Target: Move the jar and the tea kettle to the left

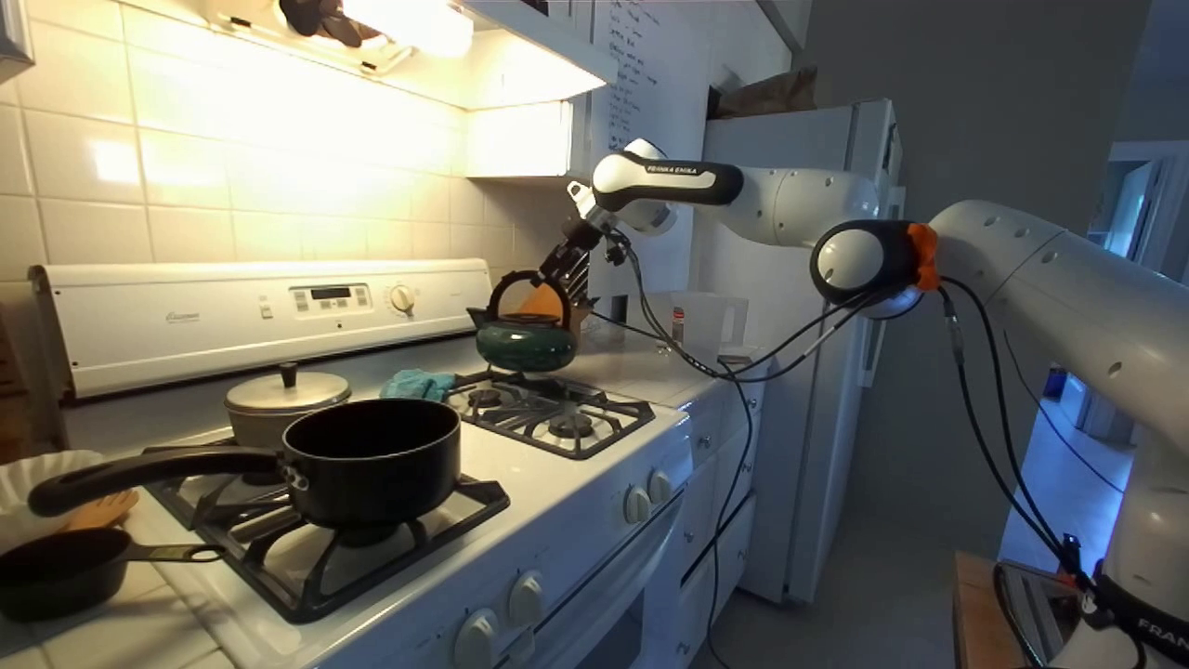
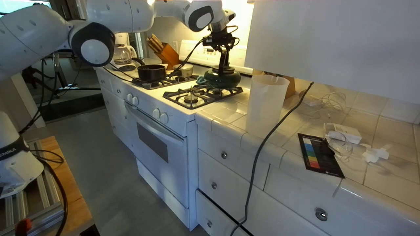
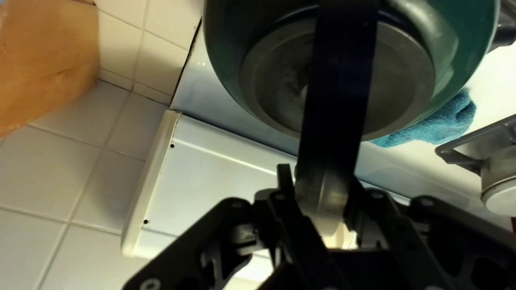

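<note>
Jaws: clamped on the arched handle [image 3: 338, 92] of the tea kettle [image 1: 526, 347]
Tea kettle: dark green, upright, over the right-hand burner grate [image 1: 557, 390]; resting or lifted, can't tell
Kettle move: step in hand, seemingly; next, carry or settle it leftward, kept level, then release
Wrist link [image 1: 683, 177]: reads "FRANKA EMIKA"
Stove backguard [image 1: 232, 344]: script logo [image 1: 183, 317], too small to read
Translucent pitcher [image 2: 267, 105]: on the counter [image 2: 390, 178] beside the stove [image 2: 177, 157]; maybe the task's jar, likely not moved yet
White panel [image 1: 673, 102]: handwriting [image 1: 632, 74], illegible
</note>
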`<state>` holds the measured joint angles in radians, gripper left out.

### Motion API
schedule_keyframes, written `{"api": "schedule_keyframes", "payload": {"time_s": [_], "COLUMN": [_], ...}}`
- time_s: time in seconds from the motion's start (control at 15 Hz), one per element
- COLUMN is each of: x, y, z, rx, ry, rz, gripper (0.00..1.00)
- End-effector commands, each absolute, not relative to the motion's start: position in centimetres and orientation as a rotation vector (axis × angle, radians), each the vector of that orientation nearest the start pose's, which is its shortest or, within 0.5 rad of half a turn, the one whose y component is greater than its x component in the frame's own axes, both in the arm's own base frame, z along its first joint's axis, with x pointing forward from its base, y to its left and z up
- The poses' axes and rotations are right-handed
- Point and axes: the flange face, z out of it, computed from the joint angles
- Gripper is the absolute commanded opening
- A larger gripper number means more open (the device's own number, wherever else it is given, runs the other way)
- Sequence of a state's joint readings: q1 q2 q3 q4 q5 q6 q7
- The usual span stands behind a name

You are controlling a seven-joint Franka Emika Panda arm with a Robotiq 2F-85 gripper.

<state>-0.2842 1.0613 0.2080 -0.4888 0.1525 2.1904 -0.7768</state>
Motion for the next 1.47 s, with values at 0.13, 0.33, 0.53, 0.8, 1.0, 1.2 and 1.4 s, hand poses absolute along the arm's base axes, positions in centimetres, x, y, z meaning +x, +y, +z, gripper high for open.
{"api": "schedule_keyframes", "payload": {"time_s": [0.13,0.33,0.53,0.8,1.0,1.2,1.4], "x": [79.5,79.1,79.0,78.3,77.8,77.6,77.5], "y": [-18.1,-18.1,-17.8,-19.3,-20.2,-20.3,-19.8], "z": [55.3,55.7,55.2,55.9,56.8,57.6,58.0], "rx": [-2.9,-2.938,-2.952,-3.015,-3.067,-3.115,-3.143], "ry": [-0.546,-0.562,-0.578,-0.431,-0.307,-0.185,-0.086], "rz": [-1.216,-1.164,-1.087,-1.058,-1.063,-1.069,-1.063], "gripper": [0.07,0.07,0.07,0.07,0.07,0.07,0.07]}}
